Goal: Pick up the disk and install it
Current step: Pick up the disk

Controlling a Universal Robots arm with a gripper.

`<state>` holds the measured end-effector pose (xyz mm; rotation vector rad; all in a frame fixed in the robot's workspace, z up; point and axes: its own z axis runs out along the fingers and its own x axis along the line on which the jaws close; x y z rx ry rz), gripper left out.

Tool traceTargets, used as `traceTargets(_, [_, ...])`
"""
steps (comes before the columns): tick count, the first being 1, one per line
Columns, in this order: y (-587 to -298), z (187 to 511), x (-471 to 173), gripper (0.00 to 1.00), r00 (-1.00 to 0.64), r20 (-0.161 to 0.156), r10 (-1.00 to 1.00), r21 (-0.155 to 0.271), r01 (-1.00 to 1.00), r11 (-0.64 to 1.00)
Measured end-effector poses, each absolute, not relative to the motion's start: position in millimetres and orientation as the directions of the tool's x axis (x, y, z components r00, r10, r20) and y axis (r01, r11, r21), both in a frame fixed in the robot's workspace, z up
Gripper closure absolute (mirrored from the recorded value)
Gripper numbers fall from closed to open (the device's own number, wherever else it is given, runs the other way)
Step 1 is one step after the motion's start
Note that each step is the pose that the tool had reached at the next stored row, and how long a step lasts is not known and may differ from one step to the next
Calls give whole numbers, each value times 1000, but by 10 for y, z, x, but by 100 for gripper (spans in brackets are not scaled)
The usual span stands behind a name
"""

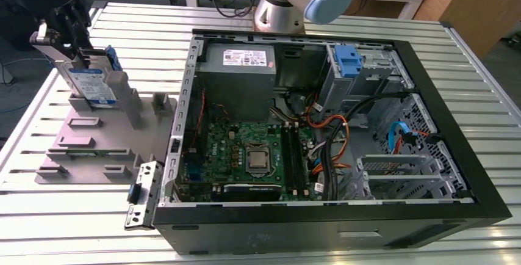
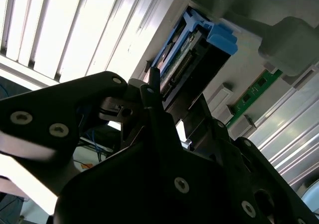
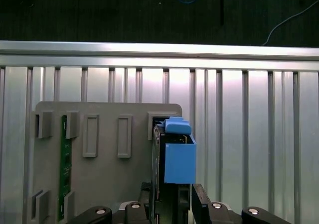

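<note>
Near the table (image 1: 73,222) edge at the exterior view's left, grey fixture plate (image 1: 89,149) carries the disk (image 1: 91,85), standing upright on its edge in a slot, label facing the table's near edge. Open computer case (image 1: 443,100) takes up the rest of the table, well apart from the disk.

Gripper (image 1: 77,51) is at the disk's upper end. In the first wrist view the disk (image 3: 179,159) sits edge-on with its blue carrier toward the camera and a dark finger on each side of it. The fingers (image 3: 199,201) appear pinched against the disk, though the contact line itself is shadowed, so the hold is likely, not confirmed. Second wrist view: disk (image 2: 174,72) lies just beyond the fingertips.

Step in hand, by judgement: the pick-up, at the grasp. The disk looks seated in its slot, not yet lifted, and the install is not begun.

Next move calls for a straight pull along the slot walls with no tilt, so the blue rails do not bind. A memory stick (image 3: 64,159) in the same plate sits well clear.
</note>
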<state>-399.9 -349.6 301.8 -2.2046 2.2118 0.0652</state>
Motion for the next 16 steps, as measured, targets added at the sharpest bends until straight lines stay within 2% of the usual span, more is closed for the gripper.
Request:
traceTargets(12, [-3496,3019,-3999,55,-4,-43,-999,17,-1000,3])
traceTargets(14, [-3496,3019,-3999,57,-4,-43,-999,17,-1000,3])
traceTargets(15, [-3496,3019,-3999,64,-4,-43,-999,17,-1000,3])
traceTargets(16, [-3496,3019,-3999,64,-4,-43,-999,17,-1000,3])
